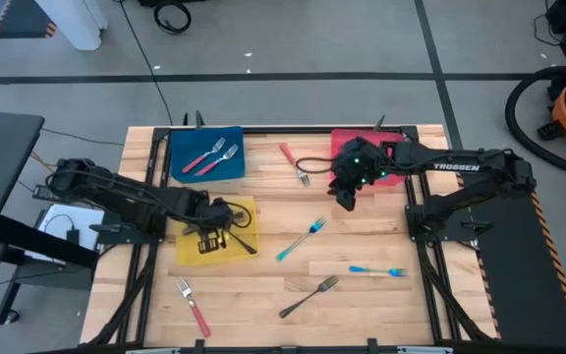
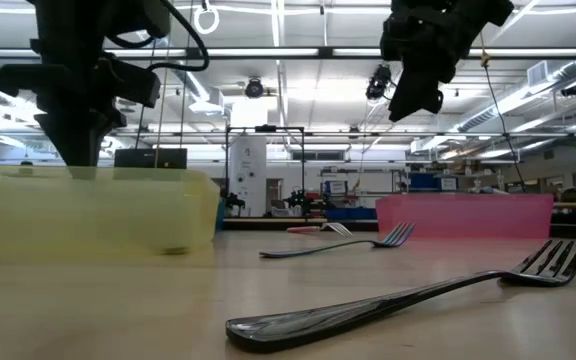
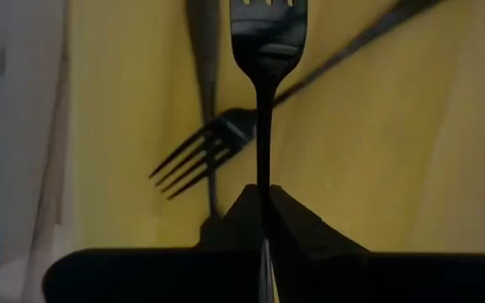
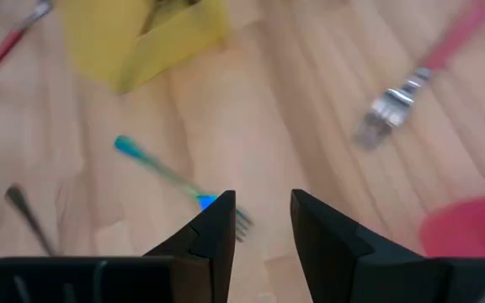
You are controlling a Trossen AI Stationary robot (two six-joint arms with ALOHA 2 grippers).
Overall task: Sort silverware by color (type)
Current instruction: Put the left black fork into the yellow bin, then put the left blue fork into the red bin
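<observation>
Forks lie scattered across the tabletop, and the yellow tray is the thing to steer by. Right over that tray hangs the left end effector, clenched on the handle of a dark fork whose head points out level to the right over the yellow floor; another dark fork already lies in the tray beneath it. On the far side of the yellow tray sits the blue tray with two red-handled forks in it. Well off to the right of the yellow tray, beside the red tray, the right end effector hovers with its fingers apart and empty, looking down on a teal fork lying on the wood just right of the yellow tray. Another teal fork, a loose dark fork and two more red-handled forks lie apart on the bare wood.

To my eye the step is dropping the dark fork beside its mate. Best to keep it low and inside the tray walls, let the fingers part slowly so it lands flat rather than bouncing out, then lift straight up clear of the pair
</observation>
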